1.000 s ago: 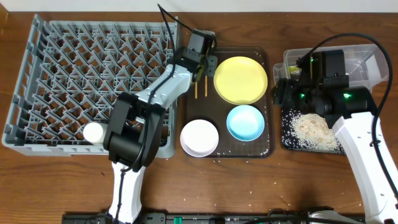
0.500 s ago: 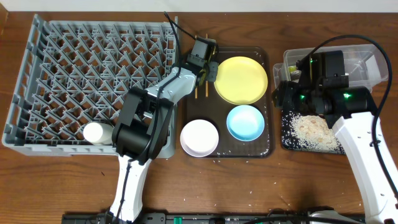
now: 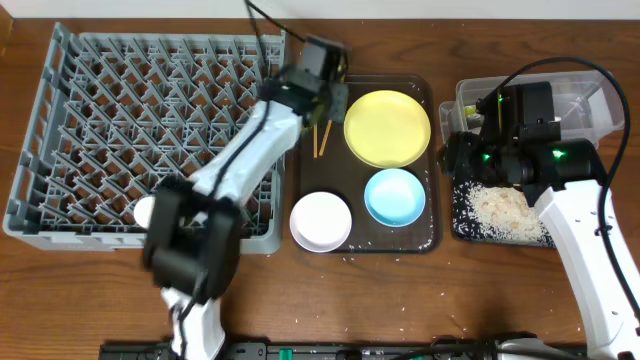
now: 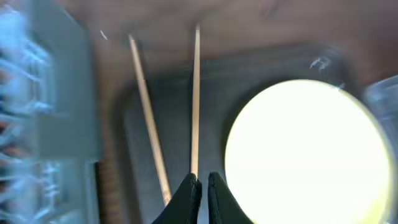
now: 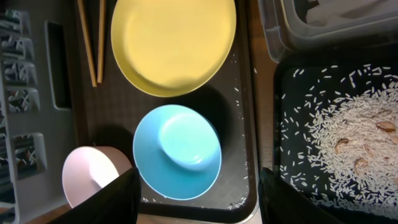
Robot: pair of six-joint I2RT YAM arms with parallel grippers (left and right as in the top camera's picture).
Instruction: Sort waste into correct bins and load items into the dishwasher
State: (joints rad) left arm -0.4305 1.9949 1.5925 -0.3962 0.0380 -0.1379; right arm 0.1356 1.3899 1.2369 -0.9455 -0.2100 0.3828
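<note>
Wood table (image 3: 520, 310) below, pale wall (image 3: 400, 6) behind. I see my left gripper (image 4: 200, 186) over the serving tray (image 3: 432, 240), fingers pinched almost together at the chopsticks (image 4: 195, 99). My right gripper (image 5: 199, 199) gapes half open above the left edge of the black tray. Rice crumbs (image 3: 500, 208) fill the black tray (image 3: 460, 228), with strays on the wood.

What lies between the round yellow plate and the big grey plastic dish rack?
Two thin wooden chopsticks on the dark brown serving tray, beside the plate and short of the rack; clearest in the right wrist view.
</note>
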